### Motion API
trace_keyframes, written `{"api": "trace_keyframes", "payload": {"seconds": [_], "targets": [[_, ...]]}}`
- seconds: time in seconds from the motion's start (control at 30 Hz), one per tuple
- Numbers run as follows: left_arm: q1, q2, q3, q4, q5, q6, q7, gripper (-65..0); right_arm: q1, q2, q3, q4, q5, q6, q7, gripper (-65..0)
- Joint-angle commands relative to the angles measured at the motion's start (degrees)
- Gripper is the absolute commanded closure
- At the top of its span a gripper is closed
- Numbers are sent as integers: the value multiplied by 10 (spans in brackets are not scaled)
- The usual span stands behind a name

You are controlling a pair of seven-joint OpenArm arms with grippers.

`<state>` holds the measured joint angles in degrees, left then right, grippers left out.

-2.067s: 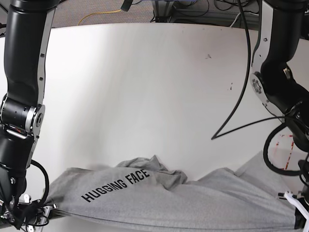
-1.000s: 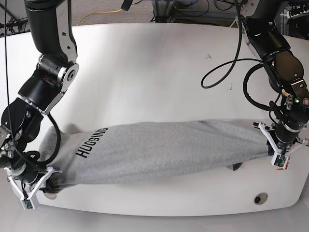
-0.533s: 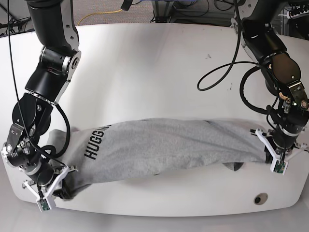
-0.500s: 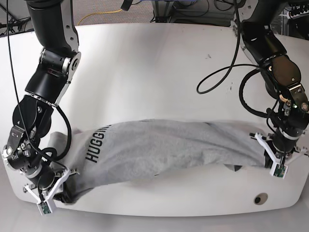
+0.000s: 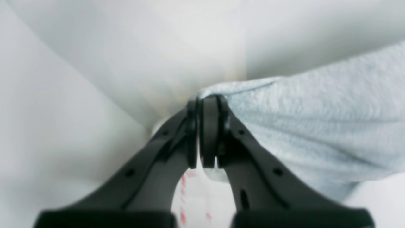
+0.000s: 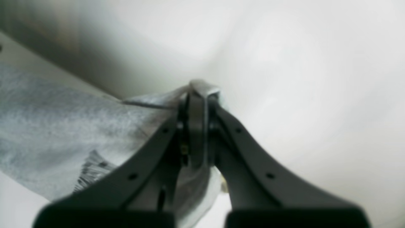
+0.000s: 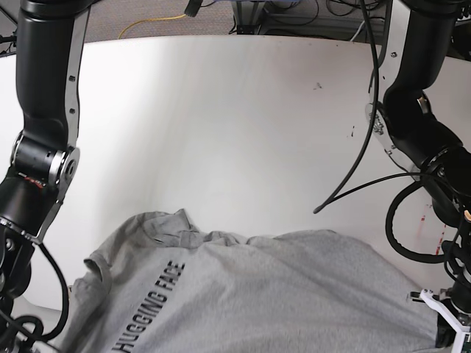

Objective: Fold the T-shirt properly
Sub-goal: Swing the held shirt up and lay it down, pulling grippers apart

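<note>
Here, grey T-shirt (image 7: pixel 257 294) held up in the air over the near part of the white table (image 7: pixel 221 125), lettering up, left fingers (image 5: pixel 208 126) clamped on one fabric edge, right fingers (image 6: pixel 196 126) pinched on another.

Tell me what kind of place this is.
Probably a robotics lab or test bench. Two black arms work over a bare white table, each gripper pinching a grey T-shirt, and loose cables trail behind the table's far edge.
</note>
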<state>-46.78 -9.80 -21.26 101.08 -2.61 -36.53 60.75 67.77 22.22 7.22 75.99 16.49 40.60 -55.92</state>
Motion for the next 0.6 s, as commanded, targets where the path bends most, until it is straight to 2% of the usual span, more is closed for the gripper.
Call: {"api": "trace_keyframes", "payload": {"seconds": [0.0,0.13,0.3,0.47,0.57], "targets": [[-37,-13,-2,11,5,4,-10,0,61,12,-23,-3,2,-6,19,0],[-104,-36,-3,24,5,18,-10,0,70,13,-40,-2,2,-6,4,0],[-145,-67,-2,22,2,19,7,0,70,13,-37,51,4,-6,-82,0],[-88,-58,-2,28,-1,19,23,0,68,9,-14,119,4,-6,-109,0],[-25,-57,-7,61,-1,18,31,0,1,8,6,168,4,-6,-125,0]]}}
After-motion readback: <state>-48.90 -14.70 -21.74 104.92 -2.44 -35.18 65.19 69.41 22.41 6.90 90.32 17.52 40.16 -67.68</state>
